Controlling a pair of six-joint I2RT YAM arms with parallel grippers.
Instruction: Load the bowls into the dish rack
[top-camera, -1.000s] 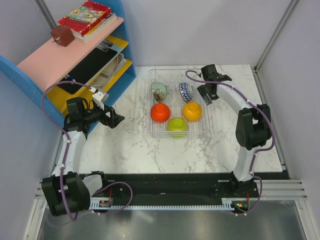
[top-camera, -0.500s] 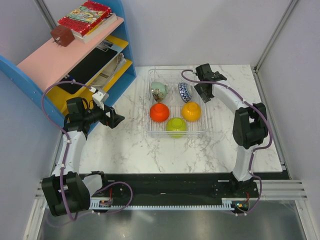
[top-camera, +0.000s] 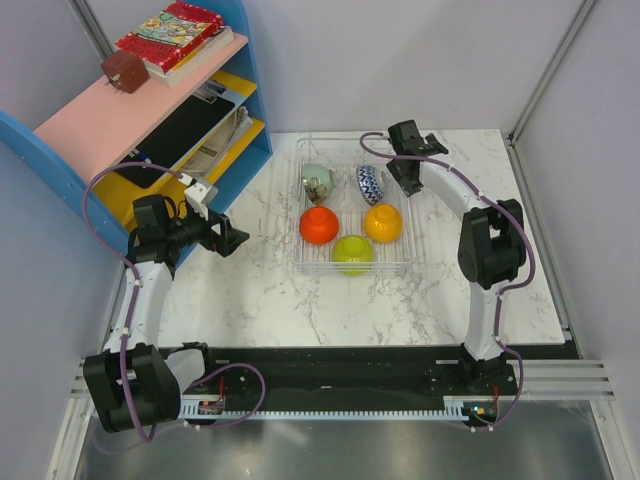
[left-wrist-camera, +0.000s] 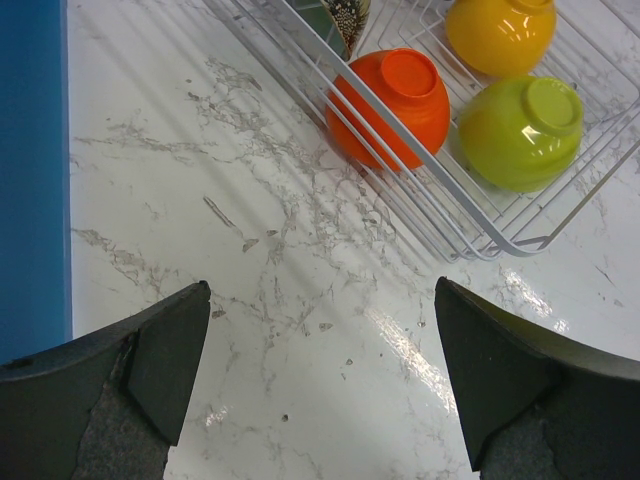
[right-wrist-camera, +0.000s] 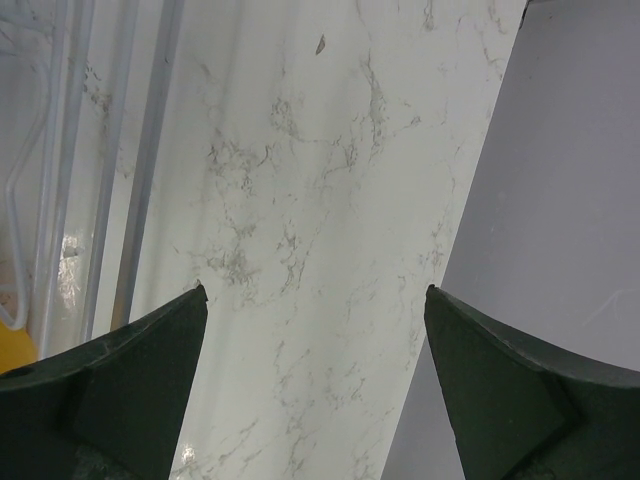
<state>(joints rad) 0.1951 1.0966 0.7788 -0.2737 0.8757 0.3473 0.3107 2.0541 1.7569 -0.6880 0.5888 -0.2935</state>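
Orange-yellow bowl (top-camera: 384, 222), red-orange bowl (top-camera: 319, 225), yellow-green bowl (top-camera: 353, 254), brown-patterned bowl (top-camera: 319, 181) and blue-and-white bowl (top-camera: 371, 184) all sit inside the dish rack (top-camera: 299, 212), none left on the worktop (top-camera: 260, 300), so I judge the loading done; my left tool (top-camera: 236, 240) and right tool (top-camera: 408, 184) both hang spread apart, empty.

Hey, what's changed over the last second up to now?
The right gripper shifted slightly left and farther back, beside the far right corner of the dish rack, jaws open and empty. Nothing was grabbed or released. The left gripper, also open, and the five bowls in the rack stayed put.
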